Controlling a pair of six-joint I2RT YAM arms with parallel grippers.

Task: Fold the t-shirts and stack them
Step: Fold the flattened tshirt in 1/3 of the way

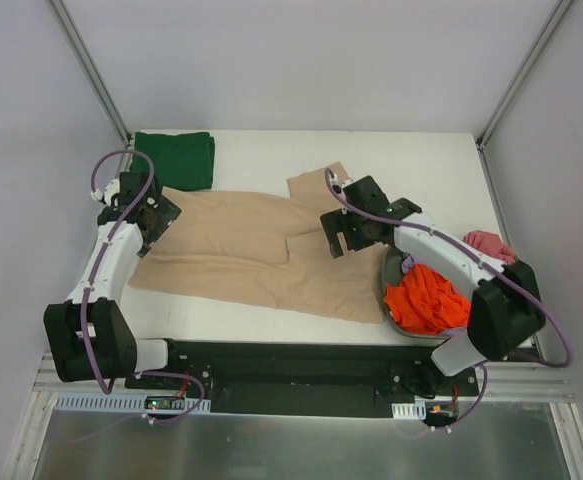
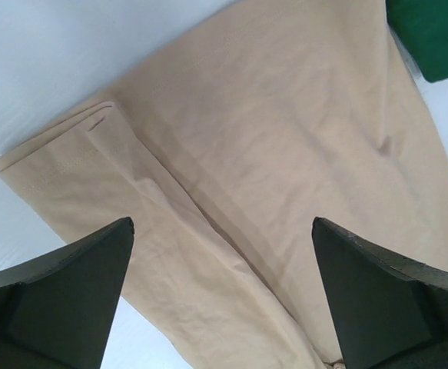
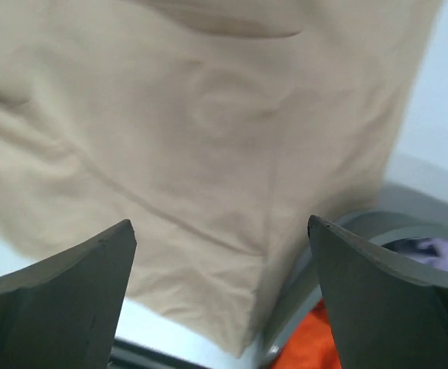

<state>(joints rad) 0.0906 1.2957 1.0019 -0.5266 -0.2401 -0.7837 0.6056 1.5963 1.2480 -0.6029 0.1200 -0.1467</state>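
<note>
A large beige t-shirt (image 1: 261,250) lies spread across the middle of the white table, partly folded. A dark green shirt (image 1: 178,158) lies folded at the back left. An orange-red shirt (image 1: 426,300) fills the grey tub, with a pink one (image 1: 489,243) at its far side and a bit of lilac cloth (image 3: 431,250). My left gripper (image 1: 156,222) is open and empty above the beige shirt's (image 2: 285,138) left edge. My right gripper (image 1: 349,232) is open and empty above the shirt's (image 3: 193,115) right part, by the tub.
The grey oval tub (image 1: 395,308) stands at the front right and overlaps the beige shirt's edge; its rim shows in the right wrist view (image 3: 408,223). Bare white table (image 1: 421,170) lies at the back right. Grey walls close in the table on three sides.
</note>
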